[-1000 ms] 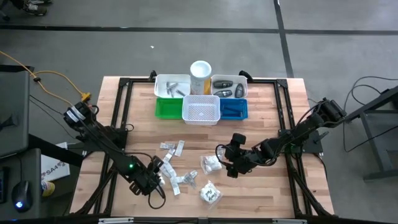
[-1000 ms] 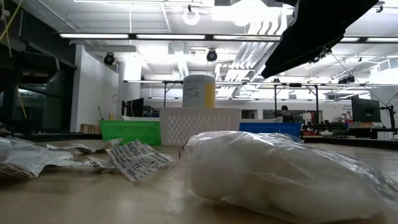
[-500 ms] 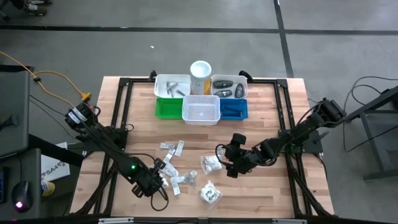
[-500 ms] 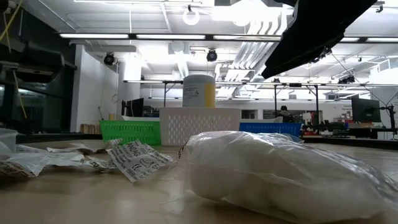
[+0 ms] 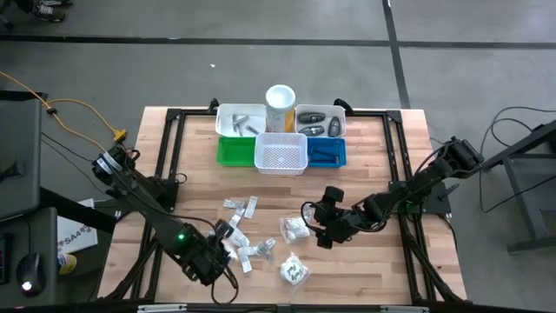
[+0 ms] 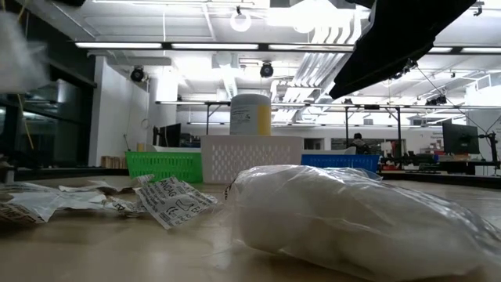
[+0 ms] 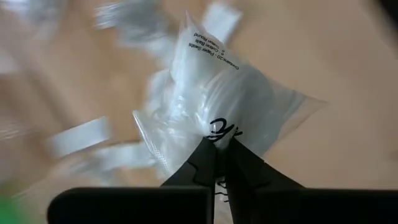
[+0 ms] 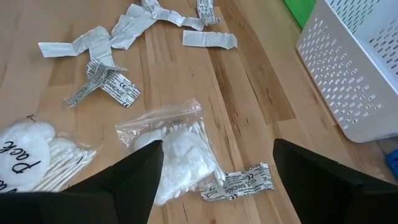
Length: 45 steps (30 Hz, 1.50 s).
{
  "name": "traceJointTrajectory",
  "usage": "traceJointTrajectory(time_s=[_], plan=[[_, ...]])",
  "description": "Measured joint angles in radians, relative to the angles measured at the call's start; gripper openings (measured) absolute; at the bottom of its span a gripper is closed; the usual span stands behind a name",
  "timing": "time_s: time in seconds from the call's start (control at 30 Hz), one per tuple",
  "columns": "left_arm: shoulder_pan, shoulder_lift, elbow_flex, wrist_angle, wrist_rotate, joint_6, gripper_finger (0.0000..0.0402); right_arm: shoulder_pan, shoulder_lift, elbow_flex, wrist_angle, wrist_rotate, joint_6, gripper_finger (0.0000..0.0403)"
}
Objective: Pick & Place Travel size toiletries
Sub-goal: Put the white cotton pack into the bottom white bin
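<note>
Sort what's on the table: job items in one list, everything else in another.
Job items:
- clear packet pinched in the left gripper
- cotton swab bag before the open right gripper
- bandage strips

Just there:
- white basket
- green bin
- blue bin
- tall cylinder

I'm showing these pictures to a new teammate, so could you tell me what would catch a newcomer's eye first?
Probably the left gripper, shut on a clear plastic packet near the table's front-left. Next, the scatter of white printed sachets and clear bags across the middle of the wooden table, with the open right gripper beside a bag of cotton swabs. At the back stands a cluster of white, green and blue bins.
</note>
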Motion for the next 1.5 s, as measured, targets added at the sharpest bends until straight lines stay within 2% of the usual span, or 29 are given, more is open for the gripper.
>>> traceJointTrajectory(time_s=[0.17, 0.23, 0.3, 0.47, 0.6, 0.8, 0.93, 1.07, 1.3, 1.5], plan=[[0.023, -0.002, 0.063, -0.191, -0.299, 0.089, 0.0007, 0.0, 0.0, 0.0, 0.0, 0.0, -0.009, 0.0297], [0.06, -0.003, 0.063, -0.233, -0.377, 0.144, 0.0007, 0.0, 0.0, 0.0, 0.0, 0.0, -0.01, 0.0297], [0.116, -0.005, 0.063, -0.271, -0.404, 0.193, 0.0007, 0.0, 0.0, 0.0, 0.0, 0.0, -0.01, 0.0297], [0.313, -0.006, 0.063, -0.305, -0.407, 0.308, 0.0006, 0.0, 0.0, 0.0, 0.0, -0.001, -0.01, 0.0297], [0.481, -0.006, 0.063, -0.261, -0.409, 0.432, 0.0006, 0.0, 0.0, 0.0, 0.0, -0.001, -0.01, 0.0297], [0.685, -0.006, 0.063, -0.027, -0.364, 0.665, 0.0006, 0.0, 0.0, 0.0, -0.001, -0.001, -0.01, 0.0297], [0.761, -0.006, 0.063, 0.203, -0.25, 0.816, 0.0006, 0.0, 0.0, 0.0, -0.001, 0.001, -0.01, 0.0297], [0.836, 0.01, 0.064, 0.351, -0.146, 0.847, 0.0006, 0.0, 0.0, 0.0, -0.002, 0.001, 0.007, 0.0297], [0.931, 0.077, 0.064, 0.406, -0.07, 0.837, 0.0022, 0.0, 0.0, 0.0, -0.026, 0.003, 0.043, 0.0297], [0.954, 0.127, 0.064, 0.429, -0.067, 0.848, 0.0054, 0.0, 0.0, 0.0, -0.057, 0.002, 0.074, 0.0297]])
